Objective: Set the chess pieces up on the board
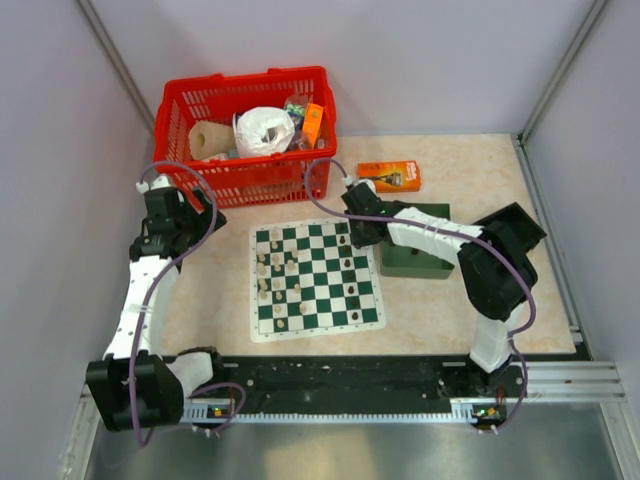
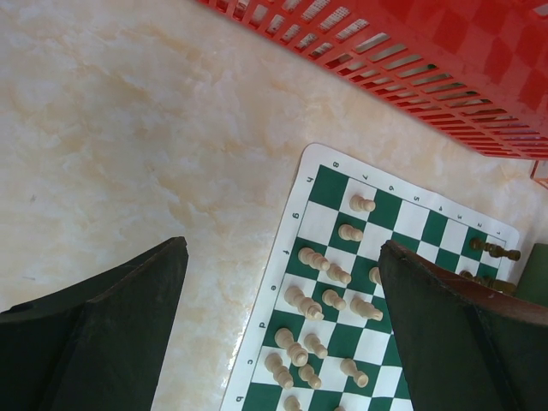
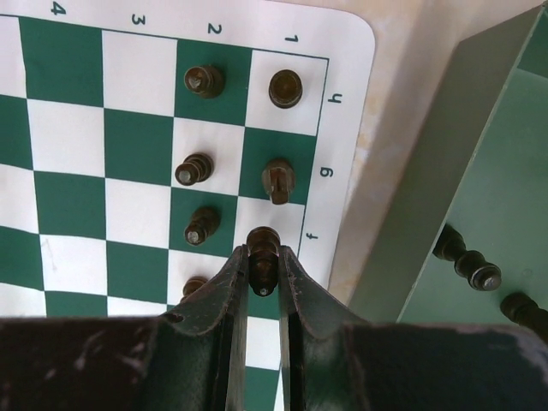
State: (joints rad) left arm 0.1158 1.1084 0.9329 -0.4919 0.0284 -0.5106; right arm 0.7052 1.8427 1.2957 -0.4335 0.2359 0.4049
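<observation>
Pale marbled tabletop fills the floor of a grey-walled cell. On it, the right claw is pinched narrow around a small dark brown plastic chessman. Its fingers press the piece's sides above the white square by the letter f, at the edge of the flat green-and-white checked board. Whether the piece's base touches that square I cannot tell.

Just beyond it, more dark chessmen stand on the two edge rows. Beside that edge sits a dark green rectangular tray holding further dark pieces. Across the board, cream plastic chessmen crowd the opposite rows.

The left claw hangs spread wide, gripping nothing, above the bare table just beside that cream side. Behind the board stands a red plastic lattice basket, with a small orange carton lying to its right.
</observation>
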